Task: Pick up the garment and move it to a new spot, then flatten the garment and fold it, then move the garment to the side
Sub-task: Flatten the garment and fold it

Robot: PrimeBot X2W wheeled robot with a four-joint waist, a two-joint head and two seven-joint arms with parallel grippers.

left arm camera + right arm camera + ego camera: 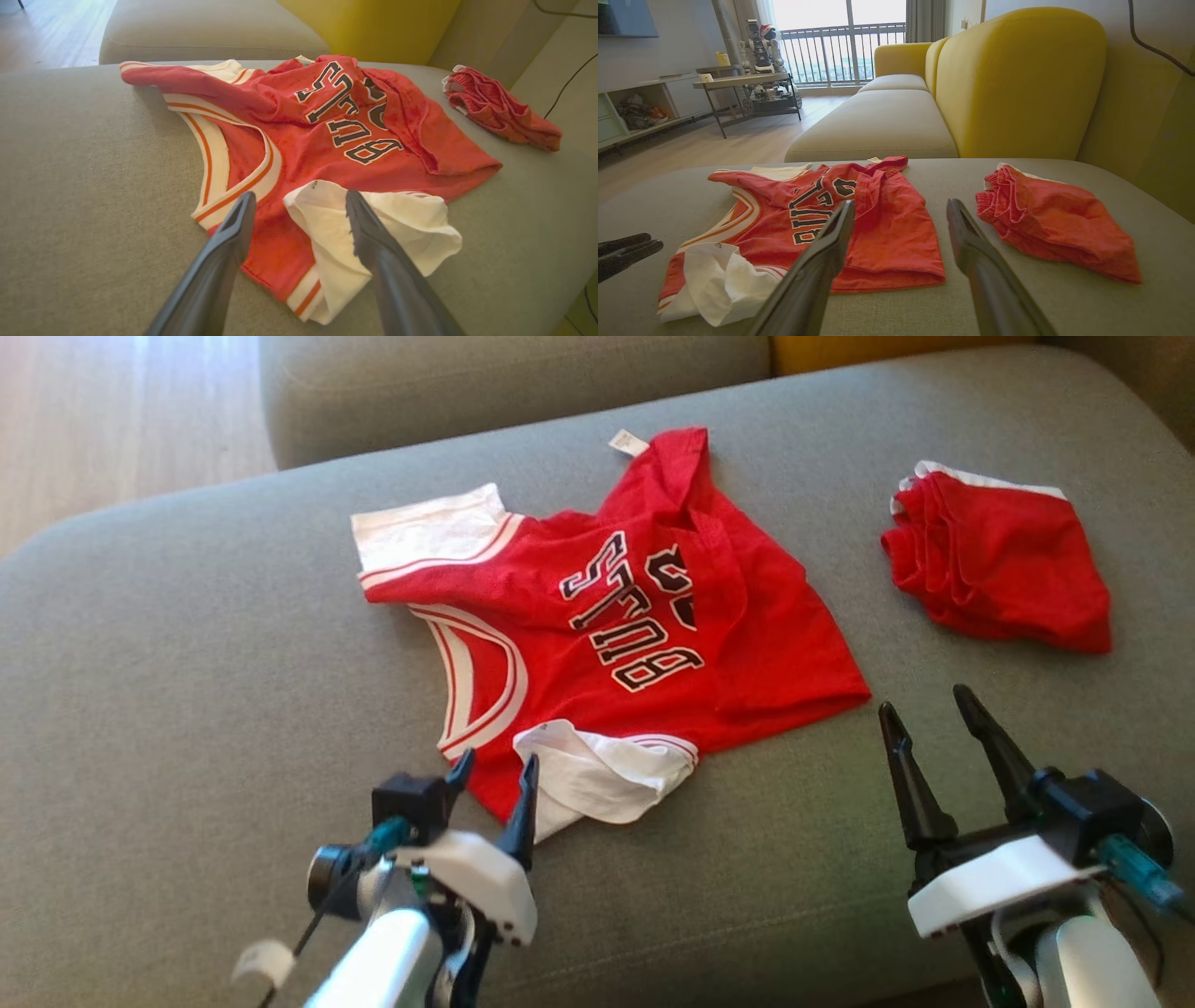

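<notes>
Grey-green sofa (187,663) cushion takes up most of my head view, with a yellow backrest (1017,79) behind it in the right wrist view. Jersey (597,644), red with white-and-red trim, lies mid-cushion, rumpled, its right part folded over the front. Shorts (1008,569), red and bunched in a heap, sit well apart to the jersey's right, not touching it. Left claw (497,765) is at the jersey's near edge, fingers apart, gripping nothing. In the left wrist view they straddle the near hem; I cannot tell whether the tips touch cloth. Right claw (920,700) hangs over bare cushion just off the jersey's near right corner, fingers spread, empty. White flap (597,779) is turned out at the near hem, beside the left claw. Lettering (630,616) on the chest, black with white outline, reads BULLS, sideways to me. A number next to it is half hidden by the fold, unreadable. Tag (628,442), small and white, sits at the jersey's far edge, print too small to read.
</notes>
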